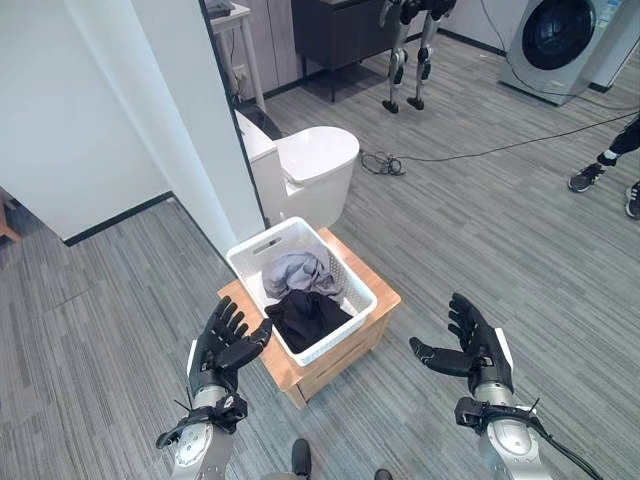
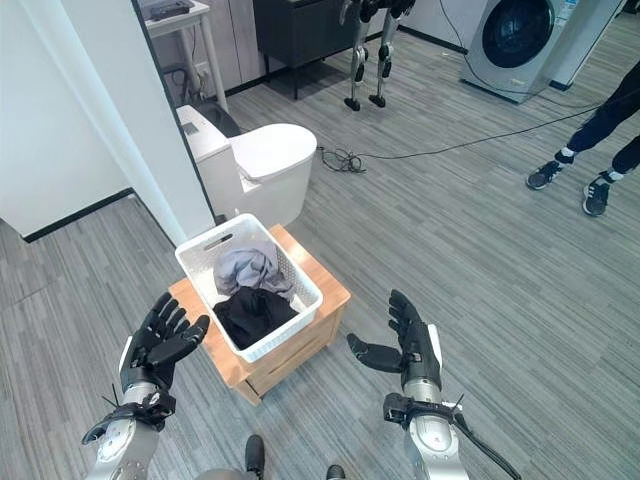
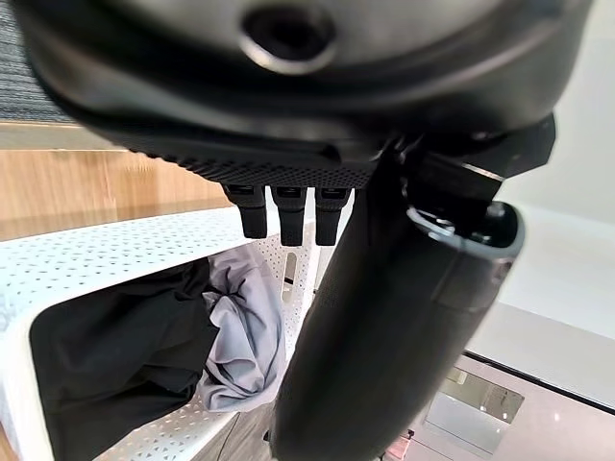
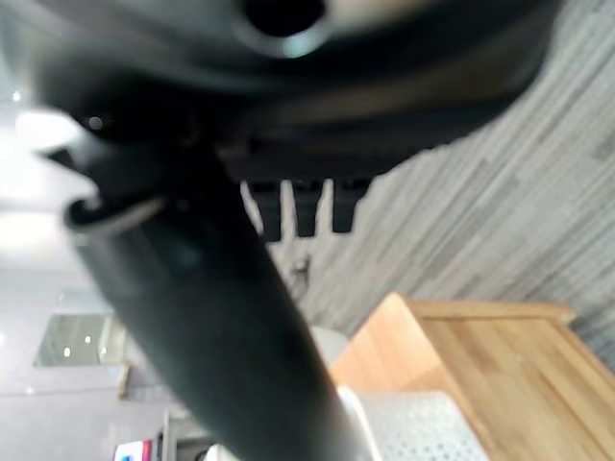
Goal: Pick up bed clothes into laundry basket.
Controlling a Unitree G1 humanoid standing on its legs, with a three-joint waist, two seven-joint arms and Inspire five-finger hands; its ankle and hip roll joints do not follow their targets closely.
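- Standing by, I saw two garments already in the white perforated plastic laundry basket (image 1: 352, 303): one crumpled grey cloth (image 1: 297, 271) toward twelve o'clock, one black cloth (image 1: 306, 316) toward six.
- One basket sat on one low wooden table (image 1: 384, 290).
- Both hands were empty, fingers spread apart: the left hand (image 1: 224, 347) at the basket's eight o'clock, the right hand (image 1: 474, 347) at four.
- No loose clothing lay on the grey plank floor (image 1: 500, 220), so I judged the task about done.

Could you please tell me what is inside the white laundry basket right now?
The laundry basket holds a grey garment and a black garment. Whatever lies beneath them is covered.
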